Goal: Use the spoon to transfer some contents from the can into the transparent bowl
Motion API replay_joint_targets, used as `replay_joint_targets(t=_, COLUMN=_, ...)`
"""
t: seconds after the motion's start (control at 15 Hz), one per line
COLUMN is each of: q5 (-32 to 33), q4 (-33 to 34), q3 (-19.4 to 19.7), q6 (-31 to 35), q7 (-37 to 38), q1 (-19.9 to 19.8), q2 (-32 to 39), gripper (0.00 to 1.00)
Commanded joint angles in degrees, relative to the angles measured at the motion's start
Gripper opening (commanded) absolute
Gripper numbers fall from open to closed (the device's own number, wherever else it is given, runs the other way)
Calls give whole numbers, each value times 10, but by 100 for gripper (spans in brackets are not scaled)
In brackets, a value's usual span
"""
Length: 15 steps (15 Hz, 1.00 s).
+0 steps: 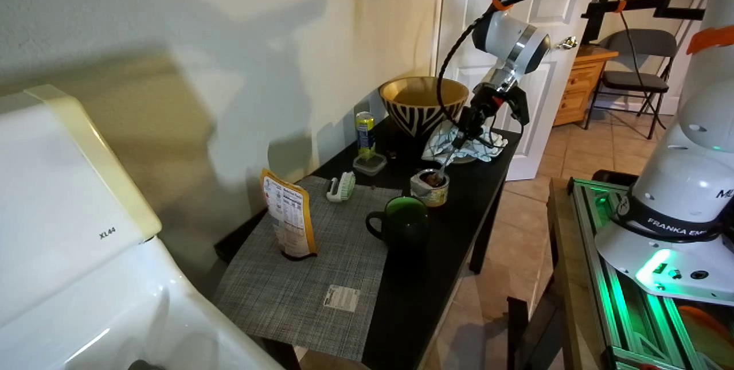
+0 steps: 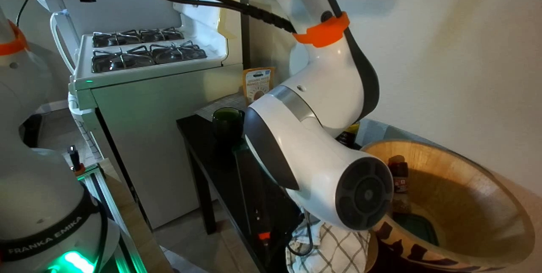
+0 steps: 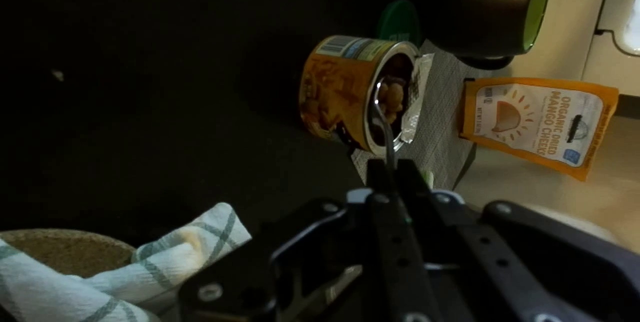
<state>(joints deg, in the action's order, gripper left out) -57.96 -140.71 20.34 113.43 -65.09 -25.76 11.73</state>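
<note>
While the can (image 1: 431, 193) stands upright on the black worktop (image 1: 416, 284) in an exterior view, the spoon (image 1: 449, 156) slants down into its mouth from the jaws, which hang above it at the end of the arm (image 1: 502, 40). The transparent bowl (image 1: 371, 167), low and clear, sits apart from the can and nearer the wall (image 1: 241, 43), with a yellow and blue drink can (image 1: 365, 129) just beside it. A brush (image 1: 342, 187) with pale bristles lies at the far edge of a grey placemat (image 1: 287, 295), on which a pouch (image 1: 288, 215) stands upright. The dark mug (image 1: 404, 229) is near the can, and a large striped bowl (image 1: 421, 120) and a crumpled cloth (image 1: 484, 149) take up the far end.

In the wrist view, where the scene appears turned sideways, the jaws are pressed together on the spoon's handle, with hardly a gap between them. The spoon's head is inside the can's rim, beside light brown pieces (image 3: 392, 97); whether it carries any, I cannot tell. A flap of foil (image 3: 420, 97) sticks out from the rim, and a green disc (image 3: 398, 20) shows between the can and the mug.

In an exterior view, the arm's bulky wrist fills the middle, so that the can, the transparent bowl and the jaws cannot be made out. The mug stands near a corner of the worktop, with a white stove (image 2: 161, 137) beyond it. Inside the large striped bowl is a small dark container (image 2: 400, 177).
</note>
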Motion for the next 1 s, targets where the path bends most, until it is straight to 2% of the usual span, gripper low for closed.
replay_joint_targets(t=0.0, q5=-14, q4=3, q3=11, q6=-34, q7=-27, q1=-11, q2=3, gripper=2)
replay_joint_targets(t=0.6, q5=-12, q4=-10, q3=33, q6=-60, q7=-73, q1=-28, q2=-13, gripper=2)
replay_joint_targets(t=0.93, q5=-33, q4=-20, q3=44, q6=-99, q7=-95, q1=-36, q2=-34, gripper=2)
